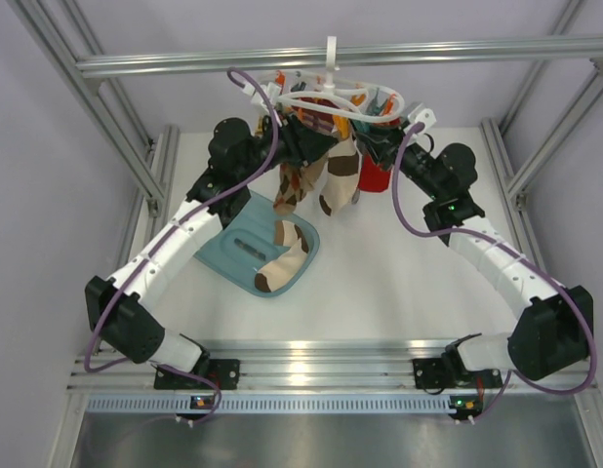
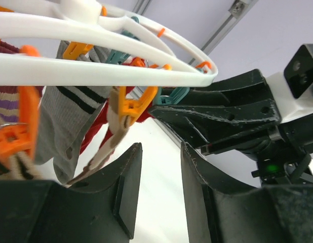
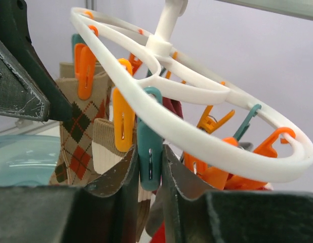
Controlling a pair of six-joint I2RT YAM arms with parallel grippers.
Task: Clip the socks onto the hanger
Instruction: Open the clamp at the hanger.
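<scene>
Socks [image 1: 333,185]: the cream-and-tan ones hang toes down from the hanger [image 1: 311,100] at far centre, above the table [image 1: 399,292]. One more, the loose sock [image 1: 284,255], lies flat on the teal tray [image 1: 223,253], near and left of the hanging ones.

Hanger: white oval ring, hooked over the frame bar [image 1: 184,63], with orange and teal pegs dangling from the rim. It also carries an argyle sock [image 1: 290,190] just left of the cream ones, and a grey sock [image 2: 70,116] with dark stripes. Something red hangs on the right side; what it is cannot be told from above. In the left wrist view a strip of cream fabric is pinched in an orange peg [image 2: 131,109].

Right gripper [image 3: 150,158]: raised under the right part of the ring, clenched on a teal peg [image 3: 149,144]. Both fingers press the peg's sides, and the peg hangs upright from the rim.

Left gripper [image 2: 160,148]: raised under the left part of the ring, released. Its fingers stand apart with only bare table showing in the gap. The cream strip hangs just beside the left finger [image 2: 127,187]; contact cannot be told.

Arms: both reach up and inward from the near edge, and their grippers meet under the hanger from opposite sides.
</scene>
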